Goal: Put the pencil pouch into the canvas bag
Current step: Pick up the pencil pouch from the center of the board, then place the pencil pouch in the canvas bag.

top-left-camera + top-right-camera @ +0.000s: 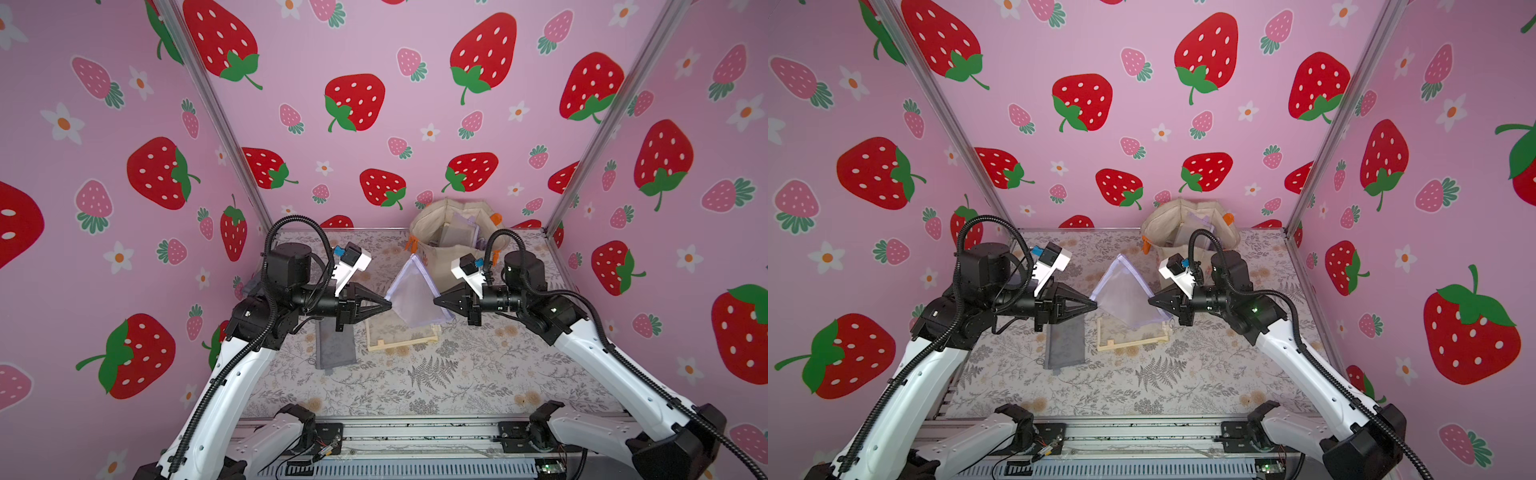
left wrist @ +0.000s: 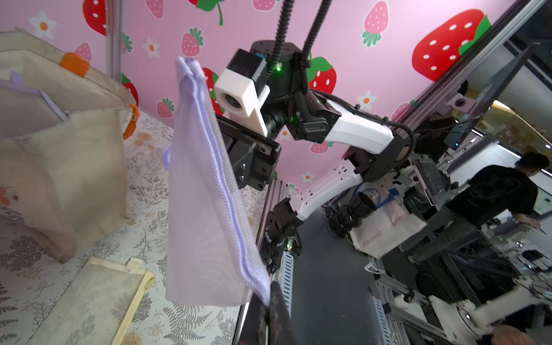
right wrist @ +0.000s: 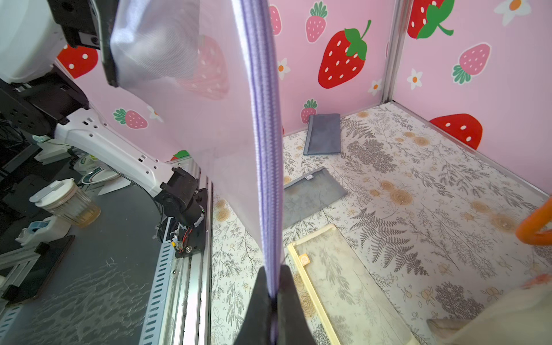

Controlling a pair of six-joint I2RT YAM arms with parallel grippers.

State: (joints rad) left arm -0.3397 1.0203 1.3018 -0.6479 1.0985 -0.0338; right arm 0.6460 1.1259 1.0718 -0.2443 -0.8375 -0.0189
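My left jaws are pinched shut on one corner of the lilac pencil pouch (image 1: pixel 411 297), my right jaws clamped on its purple zipper edge at the other side. It hangs stretched between them above the desk (image 1: pixel 415 386), near the canvas bag (image 1: pixel 428 221) standing at the back, not inside it

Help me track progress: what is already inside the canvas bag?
At least one lilac-zippered mesh pouch stands inside the canvas bag; the front wall hides its lower part and the bottom.
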